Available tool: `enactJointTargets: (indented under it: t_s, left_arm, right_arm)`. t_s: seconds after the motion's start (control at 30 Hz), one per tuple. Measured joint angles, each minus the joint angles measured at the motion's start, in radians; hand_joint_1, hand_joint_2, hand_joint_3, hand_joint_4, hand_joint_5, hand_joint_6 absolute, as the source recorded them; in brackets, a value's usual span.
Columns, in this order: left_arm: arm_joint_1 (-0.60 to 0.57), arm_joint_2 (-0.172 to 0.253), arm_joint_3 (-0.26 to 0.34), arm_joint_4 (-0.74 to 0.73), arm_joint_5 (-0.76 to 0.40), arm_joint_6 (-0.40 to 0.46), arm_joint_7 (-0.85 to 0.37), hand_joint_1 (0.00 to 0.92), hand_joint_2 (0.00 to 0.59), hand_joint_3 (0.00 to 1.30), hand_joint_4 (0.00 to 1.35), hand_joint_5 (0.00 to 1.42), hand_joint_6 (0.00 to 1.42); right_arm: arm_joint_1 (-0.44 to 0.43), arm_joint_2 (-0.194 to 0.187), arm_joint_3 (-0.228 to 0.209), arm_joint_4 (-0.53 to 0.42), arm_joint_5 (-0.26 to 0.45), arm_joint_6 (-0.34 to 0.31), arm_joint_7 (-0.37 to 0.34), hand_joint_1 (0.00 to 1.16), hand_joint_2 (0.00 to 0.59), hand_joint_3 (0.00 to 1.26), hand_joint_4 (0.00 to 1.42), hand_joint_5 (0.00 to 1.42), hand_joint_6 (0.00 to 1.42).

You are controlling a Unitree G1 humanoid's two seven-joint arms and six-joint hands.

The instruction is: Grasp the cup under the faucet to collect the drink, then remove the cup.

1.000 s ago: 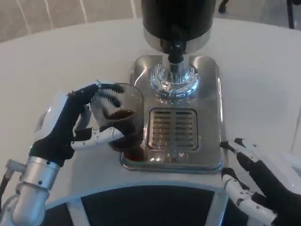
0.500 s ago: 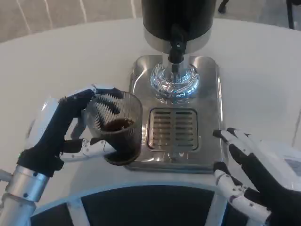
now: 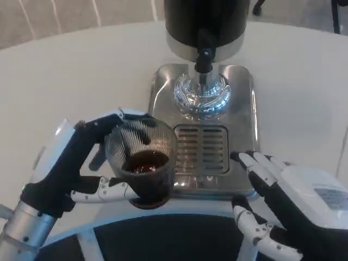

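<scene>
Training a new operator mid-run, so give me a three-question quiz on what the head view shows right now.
1. True or false: the left robot hand holds the ribbed glass cup.
2. The cup contains: A) dark drink B) nothing C) ice.
3. Fill in: the right robot hand is open near the front right corner of the steel ____.

Key: 1 true; 2 A; 3 drip tray.

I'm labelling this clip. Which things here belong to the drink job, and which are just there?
Job: cup with dark drink, held by left hand; faucet; dispenser; drip tray.
Just there: right hand, open beside the tray; table.
</scene>
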Motion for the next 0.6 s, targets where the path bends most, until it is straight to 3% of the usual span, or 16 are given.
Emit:
enactJointTargets:
  t_s: [0.6]
  left_arm:
    - [0.142,-0.006,0.005,-0.132,-0.090,0.001,-0.125,0.546,0.048,0.98,1.17,1.42,1.42]
  right_arm:
    - [0.031,0.050,0.006,0.000,-0.035,-0.131,0.024,0.00,0.568,0.00,0.00,0.00,0.00]
